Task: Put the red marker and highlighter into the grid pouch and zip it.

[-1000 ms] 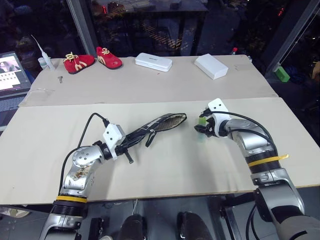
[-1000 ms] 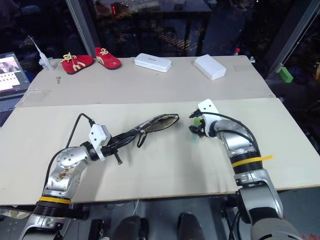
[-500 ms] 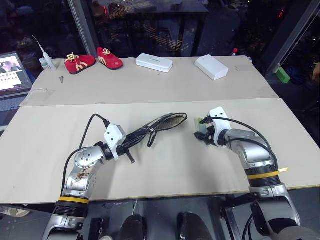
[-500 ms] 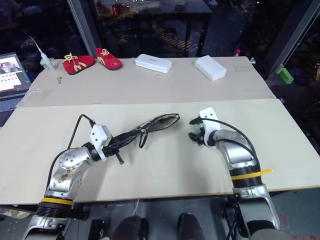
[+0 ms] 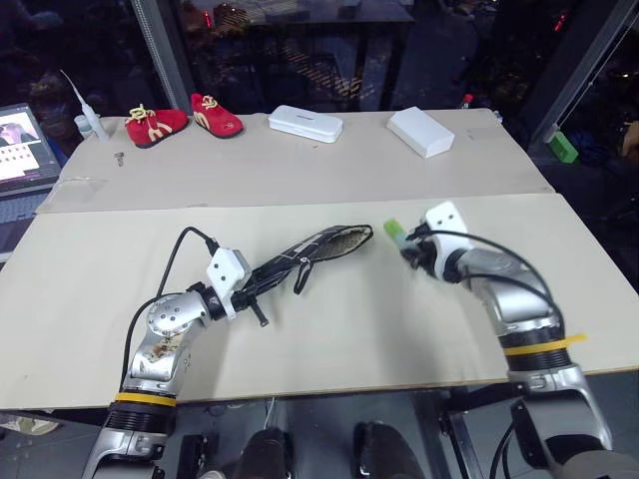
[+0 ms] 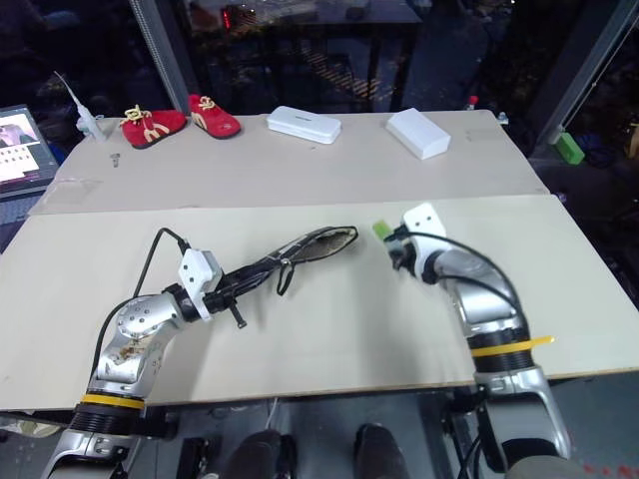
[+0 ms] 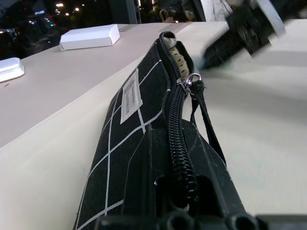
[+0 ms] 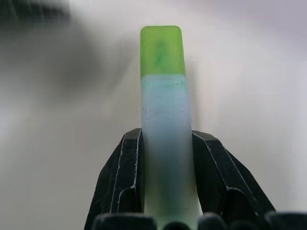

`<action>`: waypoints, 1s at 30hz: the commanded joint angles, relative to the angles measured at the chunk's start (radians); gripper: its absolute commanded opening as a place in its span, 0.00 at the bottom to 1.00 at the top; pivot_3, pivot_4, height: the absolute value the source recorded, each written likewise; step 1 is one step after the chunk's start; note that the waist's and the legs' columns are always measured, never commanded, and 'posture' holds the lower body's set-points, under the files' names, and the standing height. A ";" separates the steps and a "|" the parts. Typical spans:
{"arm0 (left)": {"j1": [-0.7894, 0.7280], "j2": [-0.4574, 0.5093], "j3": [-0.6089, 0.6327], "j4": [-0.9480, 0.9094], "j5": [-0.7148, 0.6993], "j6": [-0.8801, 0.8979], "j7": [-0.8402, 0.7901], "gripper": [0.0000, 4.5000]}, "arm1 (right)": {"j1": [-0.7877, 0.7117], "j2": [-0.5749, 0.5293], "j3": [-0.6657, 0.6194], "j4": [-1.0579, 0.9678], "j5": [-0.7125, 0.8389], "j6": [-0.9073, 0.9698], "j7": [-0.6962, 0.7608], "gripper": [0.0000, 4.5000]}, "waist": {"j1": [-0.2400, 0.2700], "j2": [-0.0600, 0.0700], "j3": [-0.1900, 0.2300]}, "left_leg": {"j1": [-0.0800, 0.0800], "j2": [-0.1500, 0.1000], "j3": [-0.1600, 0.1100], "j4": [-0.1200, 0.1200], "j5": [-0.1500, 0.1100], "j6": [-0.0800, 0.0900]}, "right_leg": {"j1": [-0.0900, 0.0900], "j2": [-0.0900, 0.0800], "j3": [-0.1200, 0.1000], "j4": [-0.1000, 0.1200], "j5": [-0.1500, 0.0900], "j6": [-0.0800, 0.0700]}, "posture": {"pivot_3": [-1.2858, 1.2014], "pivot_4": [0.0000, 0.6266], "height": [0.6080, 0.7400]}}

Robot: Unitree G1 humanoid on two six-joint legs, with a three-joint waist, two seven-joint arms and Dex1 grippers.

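Right gripper [image 8: 163, 158] clenched on the highlighter [image 8: 163, 120], one finger on each side of the pale body, green cap sticking out past the fingertips. In the head views the highlighter [image 5: 395, 232] is off the table [image 5: 329, 349], cap aimed toward the pouch mouth, which is near and to the left of this claw. Held by the rear half, likely so the capped end can go in first without the fingers [image 8: 122, 177] fouling the opening.

Left gripper [image 5: 262, 289] clamped shut on the closed-zipper end of the grid pouch [image 5: 315, 251], holding it on edge with the zipper line up. In the left wrist view the zipper teeth [image 7: 177, 143] run straight out from between the fingers; the pull tab [image 7: 193, 80] sits far up the pouch, and beyond it the mouth [image 7: 172, 48] gapes, light lining showing. Wrist loop [image 7: 206, 124] hangs off the pull. This grip seems meant to steady the pouch and present the open end to the other arm.

Red marker: cannot tell where it is; the inside of the pouch is hidden.

Judgement: step in hand is inserting the highlighter; zipping not yet done. Risk: the cap catches the floppy mouth edge and pushes the pouch instead of entering.

Far off from both claws: red shoes [image 5: 185, 120], two white cases [image 5: 306, 123].
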 commanded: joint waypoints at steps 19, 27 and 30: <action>-0.054 -0.001 -0.010 0.032 -0.001 -0.039 -0.042 0.00 | 0.102 -0.296 0.170 -0.127 -0.264 -0.765 0.337 0.23 | 0.004 -0.001 0.001 | 0.001 0.000 0.001 0.001 0.000 0.000 | 0.004 0.002 0.001 -0.005 -0.001 0.002 | 0.52 0.24 1.00; -0.064 -0.007 -0.016 0.046 0.002 -0.044 -0.050 0.00 | 0.059 -0.249 0.222 -0.068 -0.344 -0.801 0.333 0.23 | 0.005 -0.001 0.001 | 0.000 -0.001 0.002 0.001 0.000 0.000 | 0.004 0.000 0.001 -0.005 -0.001 0.002 | 0.52 0.24 1.00; -0.068 -0.006 -0.017 0.053 0.003 -0.047 -0.052 0.00 | 0.030 -0.209 0.248 -0.042 -0.366 -0.816 0.329 0.23 | 0.003 -0.001 0.001 | 0.001 0.000 0.002 0.001 0.000 0.000 | 0.004 0.001 0.001 -0.005 -0.001 0.002 | 0.52 0.24 1.00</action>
